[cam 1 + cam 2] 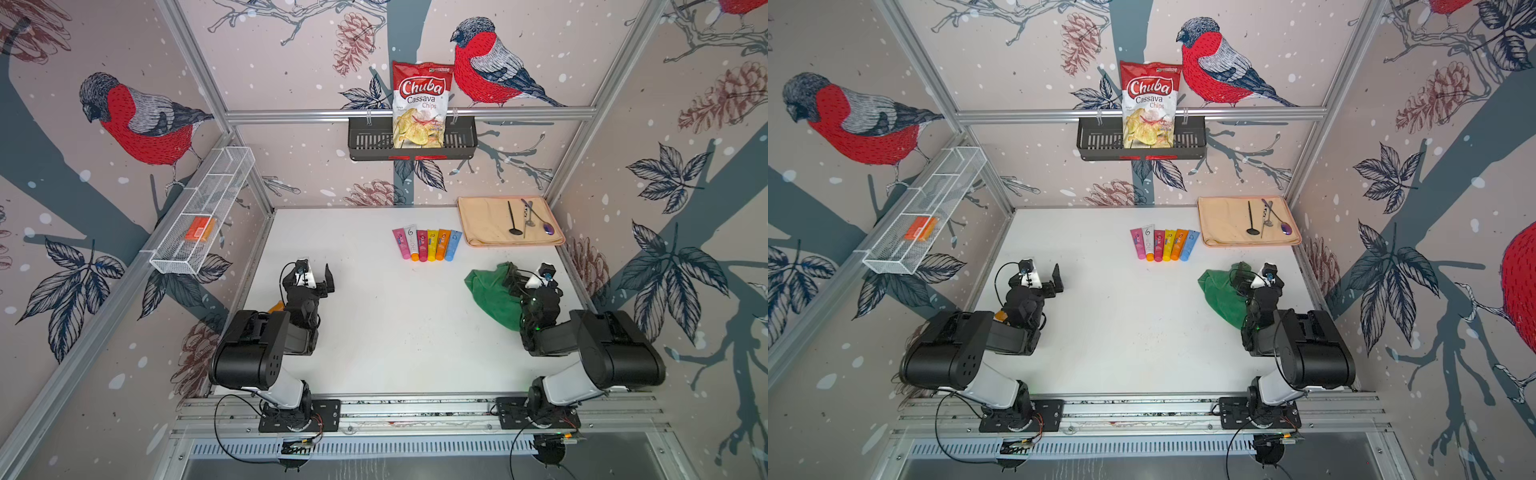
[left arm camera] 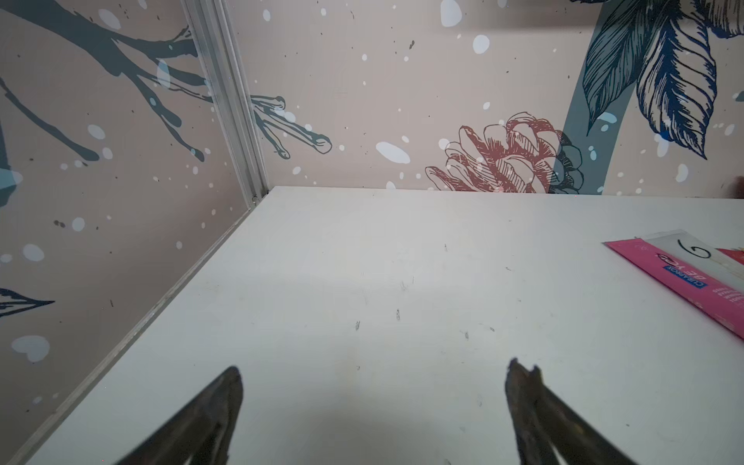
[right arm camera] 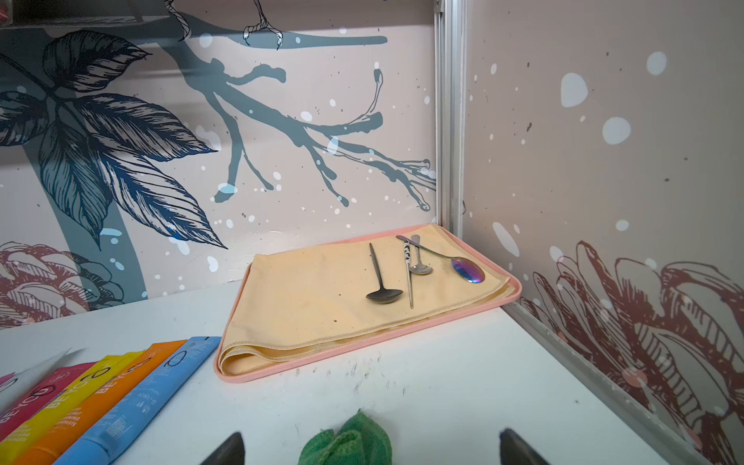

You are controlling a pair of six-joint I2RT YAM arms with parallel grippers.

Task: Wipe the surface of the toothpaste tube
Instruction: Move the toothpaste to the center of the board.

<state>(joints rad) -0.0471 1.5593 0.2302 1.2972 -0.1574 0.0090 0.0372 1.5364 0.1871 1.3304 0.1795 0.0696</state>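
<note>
I note left arm and right arm: black housings, white lower links. Black cables loop below.

The table is white with faint dark scuffs. The toothpaste tubes run pink tube, white tube marked with a black 6, red tube, yellow tube, orange tube and blue tube. The cloth is green. The towel is pale cream, its tray pink. One spoon is black; the iridescent spoon shimmers purple-blue. The chips bag is red and white, its basket black. The wire basket is white, the box orange. The walls are dusty pink with red-breasted grey birds, brick-red pine cones, blue-grey branches, navy leaves and white flecks.
</note>
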